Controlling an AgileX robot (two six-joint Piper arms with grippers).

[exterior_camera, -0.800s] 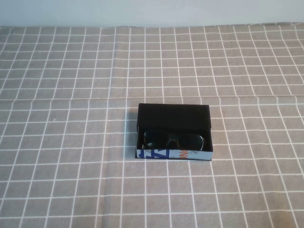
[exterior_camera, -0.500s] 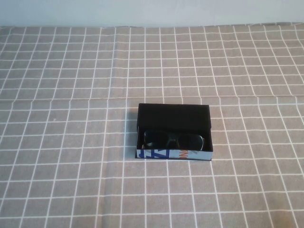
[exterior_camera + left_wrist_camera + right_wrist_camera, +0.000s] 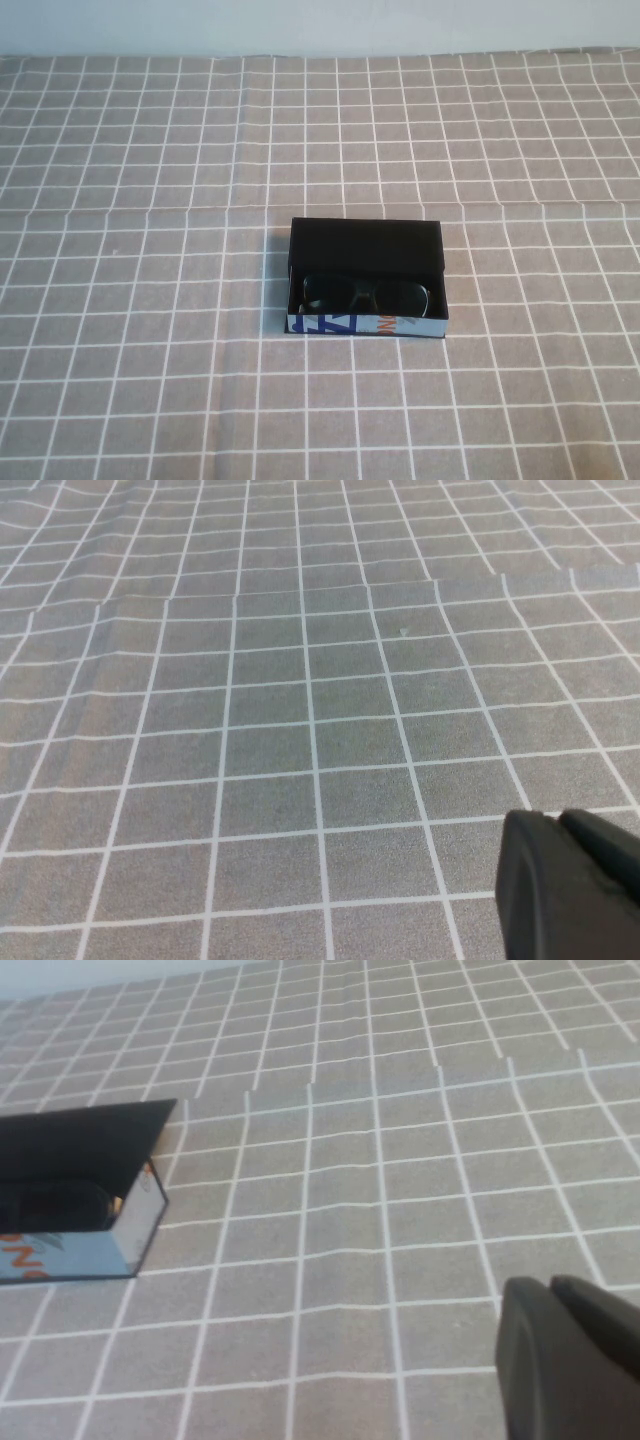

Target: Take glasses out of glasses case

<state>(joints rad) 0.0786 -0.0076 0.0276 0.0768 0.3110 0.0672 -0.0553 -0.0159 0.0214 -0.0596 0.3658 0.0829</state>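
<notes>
The glasses case, a small open black box with a white front printed in blue and orange, sits at the middle of the checked cloth. The black glasses lie inside it, against the front wall. Neither arm shows in the high view. In the right wrist view the case lies off to one side, well apart from my right gripper, which is shut and empty above the cloth. My left gripper is shut and empty over bare cloth. The case is out of the left wrist view.
A grey tablecloth with a white grid covers the whole table. A pale wall runs along the far edge. A fold crosses the cloth just behind the case.
</notes>
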